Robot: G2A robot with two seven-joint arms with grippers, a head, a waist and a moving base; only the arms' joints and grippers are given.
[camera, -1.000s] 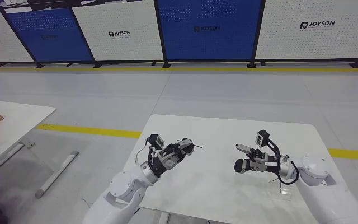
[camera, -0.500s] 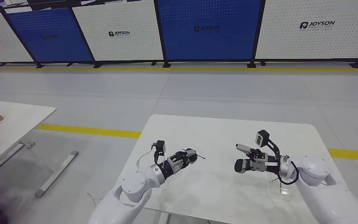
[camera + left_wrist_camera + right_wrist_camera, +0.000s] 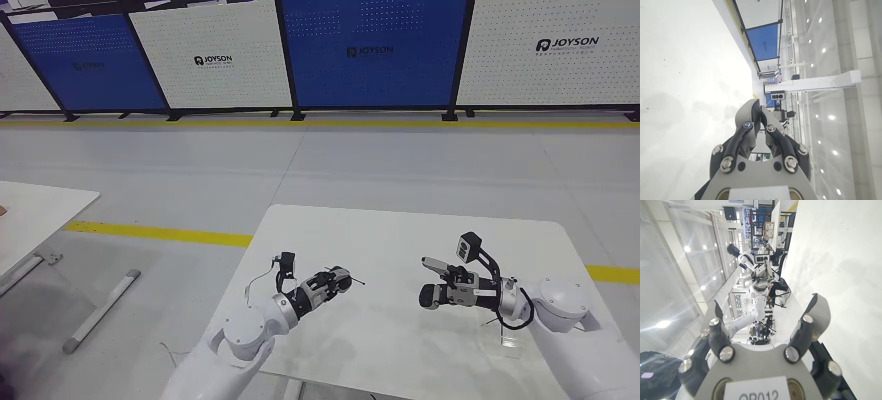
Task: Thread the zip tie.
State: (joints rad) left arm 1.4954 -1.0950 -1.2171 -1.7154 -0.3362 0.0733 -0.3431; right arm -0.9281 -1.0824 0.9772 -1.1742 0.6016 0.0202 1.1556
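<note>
A thin black zip tie sticks out toward the right arm from my left gripper, which is shut on it above the white table, near the table's left front. In the left wrist view the left gripper has its pads pressed together, and the strap itself is hard to make out there. My right gripper hovers at the table's right of centre, facing the left one with a gap between them. Its fingers stand wide open with nothing in them, as the right wrist view of the right gripper shows.
A small clear block lies on the table beside the right forearm. The table's front edge runs close under both arms. Another white table stands off to the far left, and blue and white panels line the back.
The left arm has dropped lower and shifted slightly right toward the right gripper, with its wrist turned, still holding the zip tie. The right arm has not moved.
</note>
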